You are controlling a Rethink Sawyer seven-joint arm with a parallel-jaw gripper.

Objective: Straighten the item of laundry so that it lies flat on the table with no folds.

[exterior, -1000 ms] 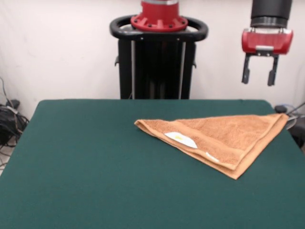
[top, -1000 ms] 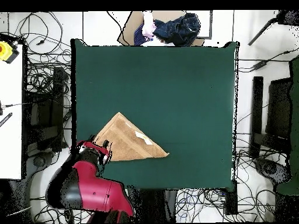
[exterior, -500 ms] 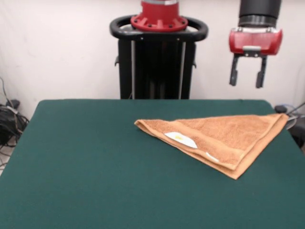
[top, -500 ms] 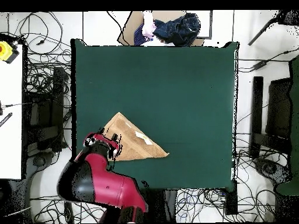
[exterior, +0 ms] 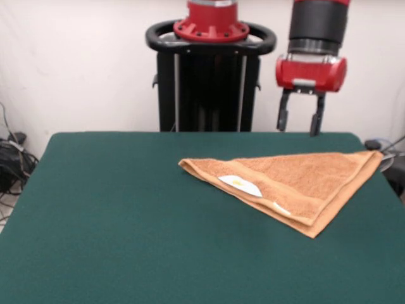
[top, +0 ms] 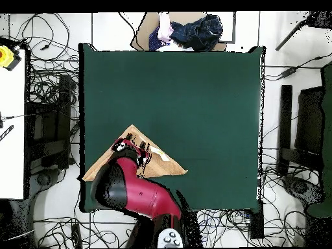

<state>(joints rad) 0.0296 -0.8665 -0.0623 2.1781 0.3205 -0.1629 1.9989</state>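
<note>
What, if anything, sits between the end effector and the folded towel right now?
Nothing visible. The end effector hangs open in clear air above the towel, which lies folded in a triangle on the table.

towel [exterior: 297, 183] on table [exterior: 126, 221], hand [exterior: 300, 120] above it

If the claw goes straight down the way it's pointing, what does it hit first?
Most likely the towel. From overhead the open claw hangs over the folded triangle; from the front, depth is hard to judge.
</note>
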